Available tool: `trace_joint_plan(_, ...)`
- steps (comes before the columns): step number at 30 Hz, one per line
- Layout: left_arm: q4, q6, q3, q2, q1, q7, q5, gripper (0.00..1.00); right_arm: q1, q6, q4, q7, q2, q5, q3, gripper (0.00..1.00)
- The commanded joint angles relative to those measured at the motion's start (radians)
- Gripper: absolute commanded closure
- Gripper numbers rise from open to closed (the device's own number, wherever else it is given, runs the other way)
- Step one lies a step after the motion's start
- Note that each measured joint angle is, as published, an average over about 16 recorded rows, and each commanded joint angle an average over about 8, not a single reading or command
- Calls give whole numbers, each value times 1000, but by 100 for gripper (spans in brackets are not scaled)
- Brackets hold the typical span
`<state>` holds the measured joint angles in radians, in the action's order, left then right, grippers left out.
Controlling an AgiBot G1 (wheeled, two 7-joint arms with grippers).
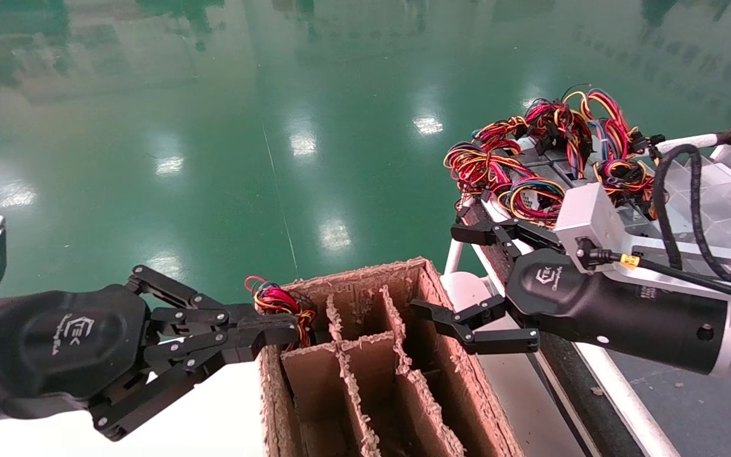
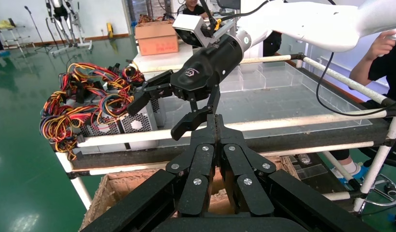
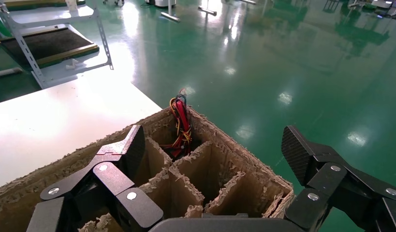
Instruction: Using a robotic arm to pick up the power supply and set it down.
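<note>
A bunch of red, yellow and black wires (image 1: pixel 276 301) sticks up from the far-left compartment of a divided cardboard box (image 1: pixel 448 362); the power supply body below the wires (image 3: pixel 180 121) is hidden. My left gripper (image 1: pixel 280 330) is shut with nothing between its fingers, right beside those wires at the box's left corner. My right gripper (image 1: pixel 441 273) hangs open and empty over the box's right edge. In the right wrist view its fingers (image 3: pixel 297 152) frame the empty compartments. Several more grey power supplies (image 2: pixel 133 123) with tangled wires (image 1: pixel 530 165) lie on a rack at the right.
The box (image 2: pixel 118 186) stands on a white table (image 1: pixel 213 412). A rack of white tubes (image 1: pixel 594 374) with clear plastic trays (image 1: pixel 721 190) runs along the right. A person (image 2: pixel 379 63) sits behind the rack. Green floor lies beyond.
</note>
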<state>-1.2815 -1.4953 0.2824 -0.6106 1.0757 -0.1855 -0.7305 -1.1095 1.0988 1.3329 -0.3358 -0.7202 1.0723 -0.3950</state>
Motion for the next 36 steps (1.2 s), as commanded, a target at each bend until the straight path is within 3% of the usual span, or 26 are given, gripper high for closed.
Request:
trace_joint_plan(1,0,0,0,0,0,0,0,0,2,7,-6,8,0,-6,2,0)
trace_joint_plan(10,1,0,1,0,0,0,0,0,-104,-84,-119,-112,-158,159,-109,0)
trace_joint_plan(16,1,0,1,0,0,1,0,0,-158,-119,-185,-169,-239,198,-140,0)
trace_joint_plan(25,1,0,1,0,0,1,1,0,-175,-124,-223,-190,-272,204,-152,0)
trace_joint_plan(36,2,0,2,0,1,1,1,0,-277,-98,-431,-275,-441,288,-249,0)
